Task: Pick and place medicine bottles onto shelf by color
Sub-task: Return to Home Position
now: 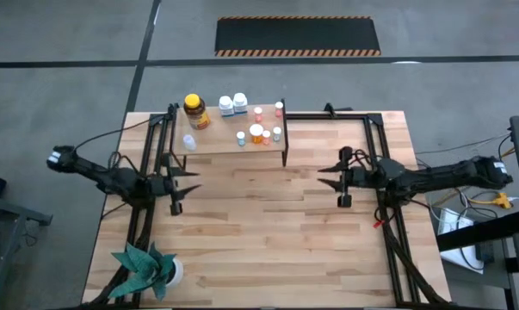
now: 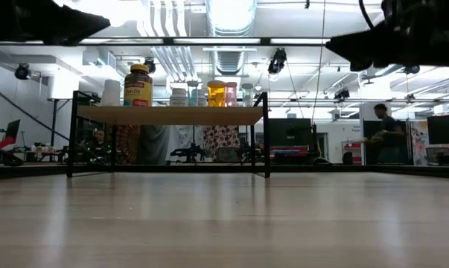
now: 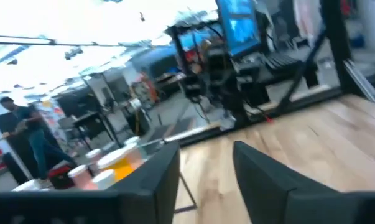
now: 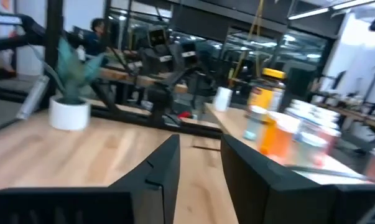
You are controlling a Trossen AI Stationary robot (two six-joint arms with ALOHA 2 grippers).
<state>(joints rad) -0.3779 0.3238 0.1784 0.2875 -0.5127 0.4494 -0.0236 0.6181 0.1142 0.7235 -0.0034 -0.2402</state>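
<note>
The shelf (image 1: 233,142), a light-wood board on black legs, stands at the table's far edge. Several medicine bottles stand on it: an amber jar with a yellow lid (image 1: 195,112), white ones (image 1: 233,104), pink ones (image 1: 259,113), an orange one (image 1: 256,133) and pale-blue ones (image 1: 241,138). The low view shows the shelf (image 2: 168,115) and the jar (image 2: 138,85) too. My left gripper (image 1: 187,183) is open and empty, above the table nearer than the shelf's left end. My right gripper (image 1: 330,179) is open and empty, to the right of the shelf. Both point toward the table's middle.
A white pot with a green plant (image 1: 160,271) stands at the table's near left corner and also shows in the right wrist view (image 4: 69,109). Black frame rails (image 1: 388,215) run along both sides of the table. A person (image 2: 384,130) is in the room behind.
</note>
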